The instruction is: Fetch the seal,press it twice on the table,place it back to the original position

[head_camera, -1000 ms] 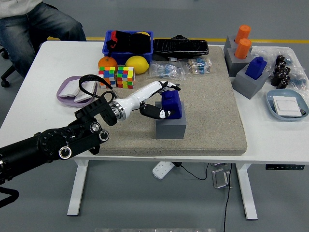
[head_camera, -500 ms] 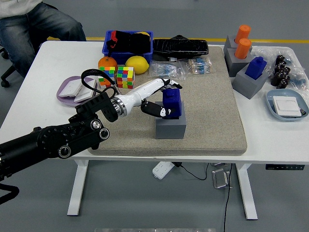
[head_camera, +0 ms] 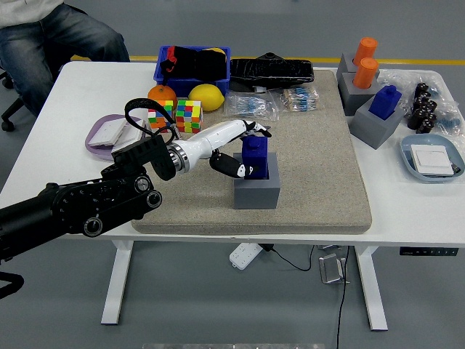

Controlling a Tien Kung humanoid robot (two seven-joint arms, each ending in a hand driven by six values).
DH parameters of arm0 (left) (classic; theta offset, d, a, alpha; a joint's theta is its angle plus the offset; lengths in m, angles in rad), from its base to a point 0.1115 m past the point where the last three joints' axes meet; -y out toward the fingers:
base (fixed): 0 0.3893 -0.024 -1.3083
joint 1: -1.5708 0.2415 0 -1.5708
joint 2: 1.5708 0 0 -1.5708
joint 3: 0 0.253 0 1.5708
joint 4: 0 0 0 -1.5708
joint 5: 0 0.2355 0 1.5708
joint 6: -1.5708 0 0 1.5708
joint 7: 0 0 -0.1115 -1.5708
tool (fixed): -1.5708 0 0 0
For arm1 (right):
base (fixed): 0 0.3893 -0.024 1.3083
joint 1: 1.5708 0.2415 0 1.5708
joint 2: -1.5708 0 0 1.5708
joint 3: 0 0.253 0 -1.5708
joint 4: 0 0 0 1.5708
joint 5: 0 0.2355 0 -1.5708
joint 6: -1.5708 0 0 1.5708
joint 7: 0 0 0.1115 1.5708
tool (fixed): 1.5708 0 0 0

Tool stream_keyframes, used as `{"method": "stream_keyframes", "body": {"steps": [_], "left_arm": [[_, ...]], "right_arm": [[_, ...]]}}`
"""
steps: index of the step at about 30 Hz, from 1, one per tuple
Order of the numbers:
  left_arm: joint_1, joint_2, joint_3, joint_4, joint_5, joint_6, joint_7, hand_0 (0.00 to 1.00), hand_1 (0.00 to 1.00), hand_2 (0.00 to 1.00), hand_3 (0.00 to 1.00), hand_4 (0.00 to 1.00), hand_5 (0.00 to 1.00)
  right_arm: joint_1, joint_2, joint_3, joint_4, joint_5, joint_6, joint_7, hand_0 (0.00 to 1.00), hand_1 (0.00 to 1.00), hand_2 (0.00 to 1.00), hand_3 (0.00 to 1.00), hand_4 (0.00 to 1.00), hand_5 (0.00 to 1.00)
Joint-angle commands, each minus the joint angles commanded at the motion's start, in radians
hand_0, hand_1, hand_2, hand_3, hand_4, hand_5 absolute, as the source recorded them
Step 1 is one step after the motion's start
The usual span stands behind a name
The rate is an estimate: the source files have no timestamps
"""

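Note:
A blue seal [head_camera: 257, 155] stands upright in its grey holder block [head_camera: 256, 193] near the middle of the tan mat [head_camera: 320, 167]. My left hand [head_camera: 252, 150], white with black fingertips, reaches in from the left. It is closed around the seal, with the fingers [head_camera: 260, 131] over the seal's top left edge and the thumb [head_camera: 234, 169] against its front left face. The black left forearm [head_camera: 109, 196] crosses the mat's left edge. My right arm does not show.
Two Rubik's cubes [head_camera: 187, 115], a lemon [head_camera: 206, 96], an orange [head_camera: 158, 92] and a blue bin [head_camera: 192, 62] lie behind the hand. A purple tray [head_camera: 105, 136] sits at the left. Another blue seal [head_camera: 385, 102] and orange seals [head_camera: 365, 62] stand at the right. A person [head_camera: 51, 36] sits at the far left.
My left forearm and elbow have barely moved. The hand has stayed on the seal, shifting a few pixels left. The seal remains in its holder.

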Motion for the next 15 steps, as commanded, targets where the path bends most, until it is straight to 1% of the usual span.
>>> {"method": "stream_keyframes", "body": {"steps": [9, 15], "left_arm": [[-0.007, -0.001, 0.005, -0.004, 0.022, -0.015, 0.019, 0.834, 0.532, 0.47, 0.806, 0.566, 0.002], [-0.011, 0.004, 0.003, -0.012, 0.023, -0.03, 0.033, 0.833, 0.531, 0.47, 0.806, 0.564, 0.002]], "right_arm": [[0.001, 0.0, -0.003, -0.001, 0.001, -0.001, 0.001, 0.934, 0.782, 0.783, 0.81, 0.87, 0.48], [0.002, -0.002, -0.007, -0.001, 0.001, -0.003, 0.002, 0.934, 0.782, 0.782, 0.81, 0.87, 0.48]]}}
